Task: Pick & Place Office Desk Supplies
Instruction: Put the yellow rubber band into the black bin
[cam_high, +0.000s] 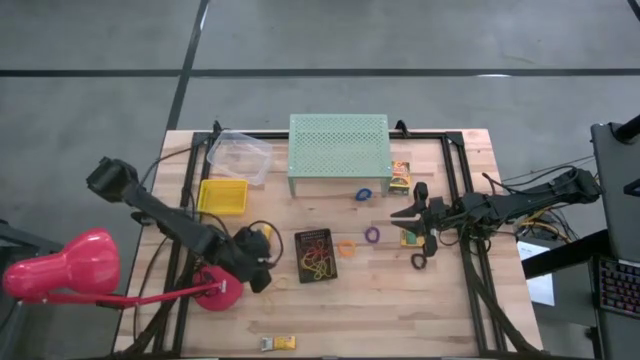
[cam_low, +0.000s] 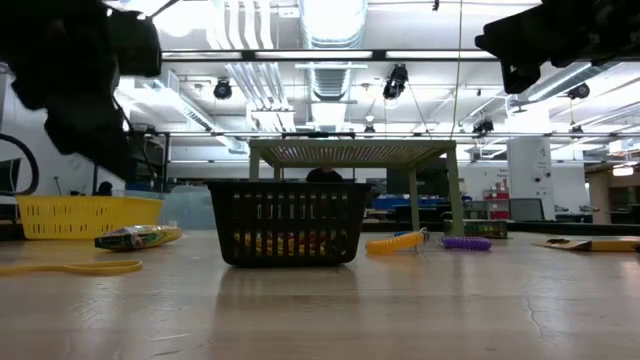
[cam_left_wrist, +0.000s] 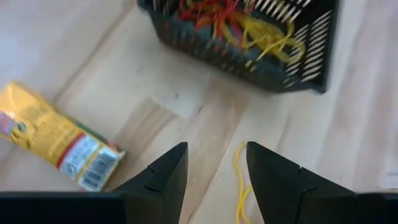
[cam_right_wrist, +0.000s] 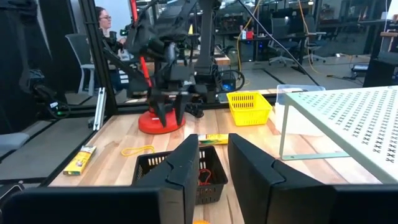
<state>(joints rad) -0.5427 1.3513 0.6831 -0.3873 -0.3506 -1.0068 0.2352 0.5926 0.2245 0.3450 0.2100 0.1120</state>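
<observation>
The left arm reaches in from the counter's (cam_high: 380, 300) left edge, slanting down and toward the middle. Its gripper (cam_high: 258, 272) hangs low just left of the black basket (cam_high: 316, 255), beside the red base of the pink lamp (cam_high: 60, 268). In the left wrist view the two dark fingers (cam_left_wrist: 165, 177) stand apart with bare wood between them and nothing held. A yellow rubber band (cam_left_wrist: 239, 180) lies on the counter just past the fingertips, and a yellow printed packet (cam_left_wrist: 53, 144) lies off to one side. The basket holds a tangle of red, orange and yellow rubber bands (cam_left_wrist: 239, 22).

The right arm stretches in level from the right edge, raised above the counter, with its gripper (cam_high: 405, 212) near the front right corner of the green perforated stand (cam_high: 339, 150). Its fingers (cam_right_wrist: 183, 168) are parted by a narrow gap and carry nothing.

Loose on the counter between basket and right gripper lie an orange band (cam_high: 347, 247), a purple band (cam_high: 372, 234) and a blue ring (cam_high: 364, 194). A black ring (cam_high: 418, 261) and a small yellow box (cam_high: 410, 238) sit below the right gripper. Another yellow packet (cam_high: 281, 343) rests at the near edge. A yellow basket (cam_high: 222, 196) and a clear tub (cam_high: 239, 156) stand left of the stand.
</observation>
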